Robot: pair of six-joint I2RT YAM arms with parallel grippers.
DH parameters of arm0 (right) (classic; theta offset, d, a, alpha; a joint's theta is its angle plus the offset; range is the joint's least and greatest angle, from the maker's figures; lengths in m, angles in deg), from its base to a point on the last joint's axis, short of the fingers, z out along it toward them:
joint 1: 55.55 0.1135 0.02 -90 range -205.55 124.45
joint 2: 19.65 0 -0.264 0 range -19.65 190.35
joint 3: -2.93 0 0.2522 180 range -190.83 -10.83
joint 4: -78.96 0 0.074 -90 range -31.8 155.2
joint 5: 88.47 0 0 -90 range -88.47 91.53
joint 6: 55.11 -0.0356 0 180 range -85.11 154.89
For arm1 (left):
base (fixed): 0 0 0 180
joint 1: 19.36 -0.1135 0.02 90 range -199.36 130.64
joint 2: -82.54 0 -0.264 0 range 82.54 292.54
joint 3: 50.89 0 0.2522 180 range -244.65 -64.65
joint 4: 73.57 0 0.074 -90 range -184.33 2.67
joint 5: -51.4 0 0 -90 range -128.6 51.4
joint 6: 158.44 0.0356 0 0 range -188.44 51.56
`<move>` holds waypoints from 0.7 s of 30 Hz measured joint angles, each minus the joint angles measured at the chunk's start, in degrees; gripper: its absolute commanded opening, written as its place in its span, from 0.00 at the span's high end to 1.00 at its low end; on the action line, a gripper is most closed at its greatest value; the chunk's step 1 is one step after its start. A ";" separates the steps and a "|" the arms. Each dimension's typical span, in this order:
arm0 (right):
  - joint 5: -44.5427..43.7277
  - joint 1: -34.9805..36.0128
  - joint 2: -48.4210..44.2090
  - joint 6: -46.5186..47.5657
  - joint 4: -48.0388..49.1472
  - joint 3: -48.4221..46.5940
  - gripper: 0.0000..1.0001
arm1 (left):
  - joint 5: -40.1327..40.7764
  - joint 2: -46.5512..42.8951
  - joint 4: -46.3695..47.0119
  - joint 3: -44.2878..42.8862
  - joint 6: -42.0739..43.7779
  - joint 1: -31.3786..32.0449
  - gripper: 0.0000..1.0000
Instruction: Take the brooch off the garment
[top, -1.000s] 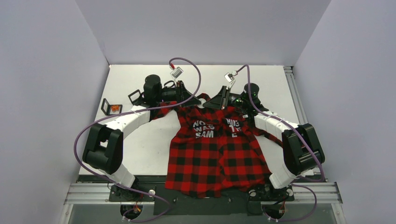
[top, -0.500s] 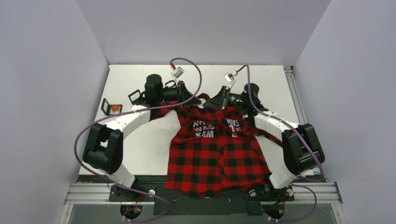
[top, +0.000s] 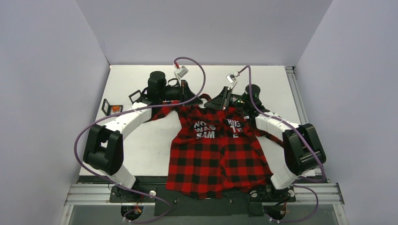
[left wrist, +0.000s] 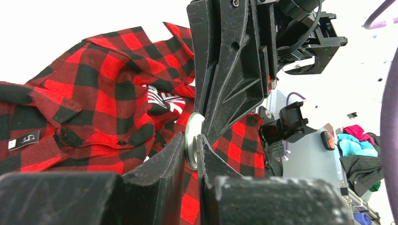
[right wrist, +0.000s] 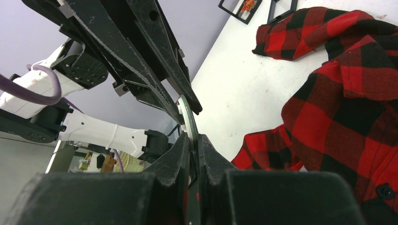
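The red-and-black plaid garment (top: 218, 150) lies flat on the white table, collar at the far end, its white letters facing up. Both grippers meet just above the collar. My left gripper (top: 201, 99) and right gripper (top: 211, 104) are tip to tip. In the left wrist view my left gripper (left wrist: 191, 140) is shut on a thin silvery disc (left wrist: 192, 133). The right gripper (right wrist: 193, 138) pinches the same disc (right wrist: 187, 117) from the other side. A small orange jagged piece (top: 115, 109) lies in a black frame left of the garment.
A second, empty black frame (top: 136, 97) stands just beyond the first. The garment's left sleeve (right wrist: 291, 33) trails toward those frames. Grey walls close in the table on three sides. Purple cables loop above both wrists.
My left gripper's fingers have closed onto the disc, and its wrist has shifted slightly up and to the right. The right arm and the garment have stayed still.
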 measured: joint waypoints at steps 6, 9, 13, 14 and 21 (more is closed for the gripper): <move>-0.68 0.02 0.79 1.62 -1.53 0.00 1.00 | 2.45 0.00 -6.67 -1.86 5.40 0.52 0.94; -0.76 0.07 0.79 3.08 -2.97 -0.02 1.00 | 3.13 0.00 -9.92 -2.86 7.78 0.87 0.94; -0.85 0.07 0.79 4.63 -4.35 -0.22 1.00 | 3.96 0.00 -14.03 -4.31 10.43 1.16 0.94; -0.85 0.07 0.79 4.85 -4.68 -0.37 1.00 | 4.04 0.00 -15.04 -4.70 11.08 1.16 0.94; -0.79 0.07 0.79 6.43 -6.21 -1.31 1.00 | 4.37 0.02 -19.69 -6.88 14.38 1.16 0.93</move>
